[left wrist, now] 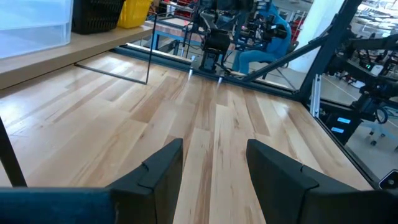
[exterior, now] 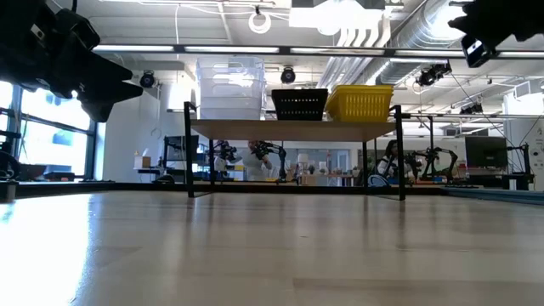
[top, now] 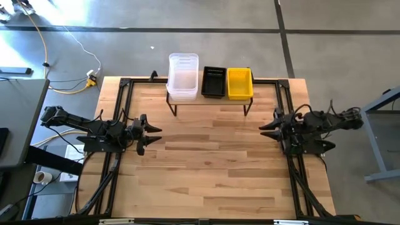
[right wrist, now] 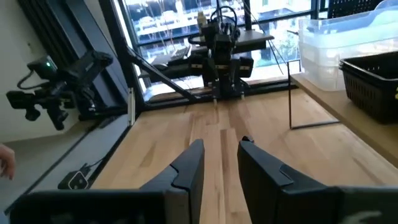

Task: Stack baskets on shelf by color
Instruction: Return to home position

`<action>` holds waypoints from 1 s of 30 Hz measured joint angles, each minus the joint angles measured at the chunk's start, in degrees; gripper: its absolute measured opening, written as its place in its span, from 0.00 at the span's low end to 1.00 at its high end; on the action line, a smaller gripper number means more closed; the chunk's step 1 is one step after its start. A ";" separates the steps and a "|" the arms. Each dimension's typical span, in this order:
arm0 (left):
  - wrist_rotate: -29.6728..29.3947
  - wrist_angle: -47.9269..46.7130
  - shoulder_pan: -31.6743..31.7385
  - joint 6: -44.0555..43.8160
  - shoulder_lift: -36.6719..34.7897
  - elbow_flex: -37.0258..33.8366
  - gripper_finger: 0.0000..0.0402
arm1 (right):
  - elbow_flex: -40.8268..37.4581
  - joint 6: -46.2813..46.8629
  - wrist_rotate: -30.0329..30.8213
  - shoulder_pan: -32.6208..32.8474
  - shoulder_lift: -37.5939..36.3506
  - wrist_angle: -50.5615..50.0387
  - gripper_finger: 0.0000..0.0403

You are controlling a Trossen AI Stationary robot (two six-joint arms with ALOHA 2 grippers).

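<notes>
Three stacks of baskets stand in a row on the shelf (exterior: 293,129), a light plank on thin black legs at the far edge of the bench (top: 206,169). There is one clear stack (top: 183,76), one black stack (top: 213,82) in the middle and one yellow stack (top: 240,83), set close side by side. The clear stack is the tallest, the black one has mesh walls, and how many baskets each holds cannot be told. The left gripper (top: 154,135) hangs at the bench's left side and the right gripper (top: 267,129) at its right. Both are well apart from the shelf, jaws spread and holding nothing.
</notes>
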 joint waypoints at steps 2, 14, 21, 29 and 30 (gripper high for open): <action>0.00 0.00 0.00 0.00 0.00 0.00 0.42 | -1.52 0.04 -0.23 0.00 -2.71 0.19 0.21; -0.04 0.17 0.00 0.00 -0.04 0.04 0.42 | -9.11 1.38 -2.85 0.00 -7.73 3.53 0.21; -0.04 0.02 0.00 0.00 0.00 0.04 0.42 | -16.99 5.21 -3.74 -0.02 -7.73 12.41 0.21; -0.04 0.00 0.00 0.00 -0.02 0.04 0.42 | -20.39 7.58 -5.06 -0.13 -7.14 19.25 0.21; -0.06 0.00 0.00 0.00 -0.02 0.04 0.42 | -20.39 8.20 -5.04 -0.13 -7.11 19.25 0.21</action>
